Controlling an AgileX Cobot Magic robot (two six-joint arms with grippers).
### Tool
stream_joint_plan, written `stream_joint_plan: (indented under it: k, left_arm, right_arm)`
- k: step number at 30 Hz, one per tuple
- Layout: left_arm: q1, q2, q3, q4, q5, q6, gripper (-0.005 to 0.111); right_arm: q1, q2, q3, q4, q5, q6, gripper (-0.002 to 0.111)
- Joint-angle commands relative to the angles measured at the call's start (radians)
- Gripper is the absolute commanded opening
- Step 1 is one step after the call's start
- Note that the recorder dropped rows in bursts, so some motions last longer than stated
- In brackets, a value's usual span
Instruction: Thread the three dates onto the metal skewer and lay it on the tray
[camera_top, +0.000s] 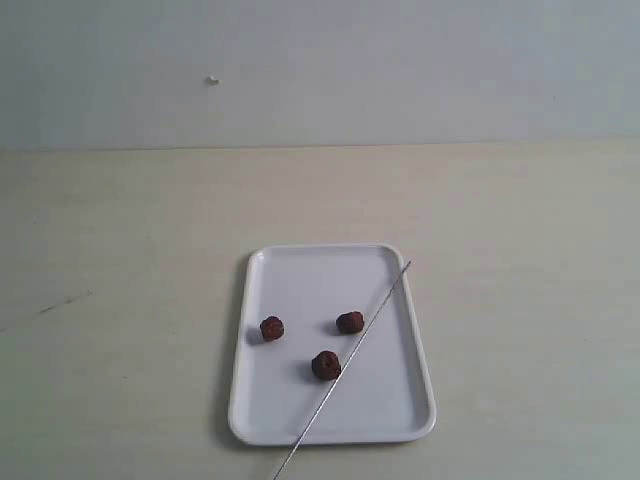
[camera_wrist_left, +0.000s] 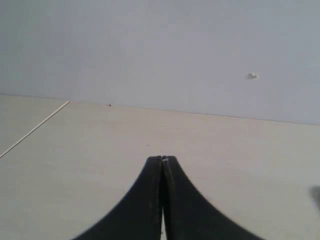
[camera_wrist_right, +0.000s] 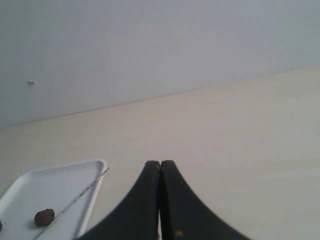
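Note:
A white tray (camera_top: 400, 400) lies on the table in the exterior view, with three loose dates on it: one at the left (camera_top: 272, 328), one in the middle (camera_top: 350, 322) and one nearer the front (camera_top: 326, 365). The metal skewer (camera_top: 352, 352) lies slantwise across the tray, its ends sticking out past the far right rim and the front rim. In the right wrist view the tray (camera_wrist_right: 92, 200), the skewer (camera_wrist_right: 80, 198) and one date (camera_wrist_right: 44, 217) show beside my right gripper (camera_wrist_right: 160, 163), which is shut and empty. My left gripper (camera_wrist_left: 162, 158) is shut and empty over bare table.
A pale wall rises behind the beige table (camera_top: 120, 250). A small white speck (camera_top: 212, 80) sits on that wall. A thin seam line (camera_wrist_left: 35, 129) crosses the tabletop in the left wrist view. Neither arm shows in the exterior view.

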Motion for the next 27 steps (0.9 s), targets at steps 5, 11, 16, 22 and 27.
stream_joint_plan:
  k: [5,11,16,22,27]
  left_arm:
    - [0.001,-0.007,0.0,0.004,-0.001,0.001,0.0]
    - [0.001,-0.007,0.0,0.004,-0.001,0.001,0.0]
    - [0.001,-0.007,0.0,0.015,-0.058,0.04,0.0]
    - [0.001,-0.007,0.0,-0.082,-0.47,-0.479,0.0]
    - [0.001,-0.007,-0.004,-0.082,-0.826,-0.545,0.0]
  right_arm:
    - [-0.006,-0.005,0.005,-0.01,0.003,-0.011,0.0]
    - [-0.006,-0.005,0.005,-0.01,0.003,-0.011,0.0]
    - [-0.006,-0.005,0.005,-0.01,0.003,-0.011,0.0]
    - [-0.006,-0.005,0.005,-0.01,0.003,-0.011,0.0]
    - [-0.006,-0.005,0.005,-0.01,0.003,-0.011,0.0]
